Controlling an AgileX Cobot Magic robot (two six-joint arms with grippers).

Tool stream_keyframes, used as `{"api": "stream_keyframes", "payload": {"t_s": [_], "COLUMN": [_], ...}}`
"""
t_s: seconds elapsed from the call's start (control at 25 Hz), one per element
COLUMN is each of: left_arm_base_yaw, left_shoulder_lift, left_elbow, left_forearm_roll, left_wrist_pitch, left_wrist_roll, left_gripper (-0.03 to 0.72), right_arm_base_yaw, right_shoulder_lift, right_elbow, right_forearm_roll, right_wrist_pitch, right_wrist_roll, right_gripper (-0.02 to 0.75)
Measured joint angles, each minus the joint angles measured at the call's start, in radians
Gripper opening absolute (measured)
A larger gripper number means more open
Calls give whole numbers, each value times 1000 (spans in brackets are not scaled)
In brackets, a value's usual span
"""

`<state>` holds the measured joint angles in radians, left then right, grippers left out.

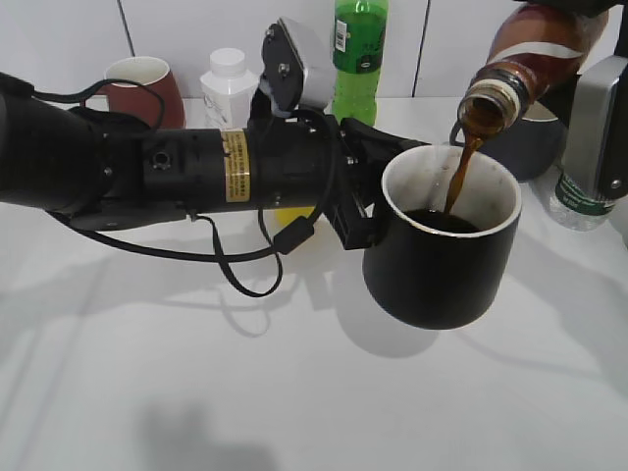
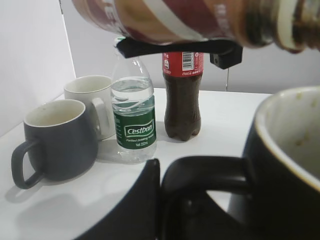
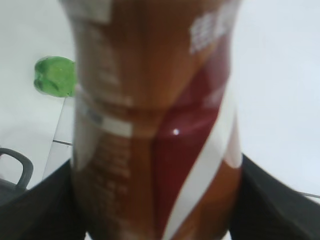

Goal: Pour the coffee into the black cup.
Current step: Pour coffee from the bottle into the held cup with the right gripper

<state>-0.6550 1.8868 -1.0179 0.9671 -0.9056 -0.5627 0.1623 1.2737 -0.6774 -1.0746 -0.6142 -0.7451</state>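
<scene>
The coffee bottle [image 1: 535,44] is tilted mouth-down at the top right, and a brown stream [image 1: 461,172] falls from it into the black cup [image 1: 442,265]. Dark coffee lies in the cup's white interior. My left gripper [image 1: 358,211] is shut on the cup's handle [image 2: 205,175] and holds the cup in the air above the table. In the left wrist view the cup [image 2: 290,165] fills the right side, with the bottle [image 2: 190,20] above it. My right gripper [image 3: 155,200] is shut on the coffee bottle [image 3: 155,125], which fills that view.
At the back stand a maroon mug [image 1: 142,88], a white bottle [image 1: 228,88] and a green soda bottle [image 1: 358,59]. Behind the cup are a dark grey mug [image 2: 55,140], a white mug [image 2: 92,102], a water bottle [image 2: 132,115] and a cola bottle [image 2: 182,95].
</scene>
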Motion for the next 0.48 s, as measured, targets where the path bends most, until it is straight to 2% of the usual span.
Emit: {"api": "stream_keyframes", "payload": {"t_s": [0.48], "left_arm_base_yaw": [0], "left_shoulder_lift": [0], "left_elbow": [0], "left_forearm_roll": [1], "left_wrist_pitch": [0], "left_wrist_roll": [1], "left_gripper": [36], "right_arm_base_yaw": [0], "right_shoulder_lift": [0], "right_elbow": [-1], "right_forearm_roll": [6], "right_wrist_pitch": [0], "right_wrist_roll": [-36], "right_gripper": [535]}}
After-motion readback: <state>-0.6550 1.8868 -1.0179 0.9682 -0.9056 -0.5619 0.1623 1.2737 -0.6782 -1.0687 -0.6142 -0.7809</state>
